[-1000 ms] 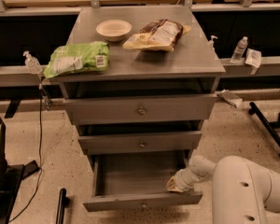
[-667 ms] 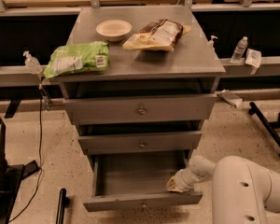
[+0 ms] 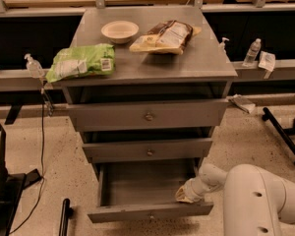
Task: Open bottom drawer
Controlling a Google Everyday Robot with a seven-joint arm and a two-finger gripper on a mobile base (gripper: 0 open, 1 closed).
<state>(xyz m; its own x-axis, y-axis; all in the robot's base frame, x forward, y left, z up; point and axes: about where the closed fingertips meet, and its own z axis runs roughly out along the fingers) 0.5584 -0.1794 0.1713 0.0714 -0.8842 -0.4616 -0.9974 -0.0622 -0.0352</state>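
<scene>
Bottom drawer pulled out under the grey bench.
At the foot of the bench, the bottom drawer stands open; the white arm reaches in from the right, its tool at the drawer's right front corner, wide or narrow I cannot tell.

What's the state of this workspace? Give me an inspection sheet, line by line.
Surface: grey cabinet top, partly occupied.
Job's things: bottom drawer pulled out well past the two drawers above it.
Clutter: bowl, green bag and brown snack bag on the top.
Grippers: gripper at the open drawer's right side, just behind its front.
Cables: thin cable hanging left of the cabinet.
Surroundings: speckled floor; water bottle on the right ledge; pump bottle on the left ledge.
</scene>
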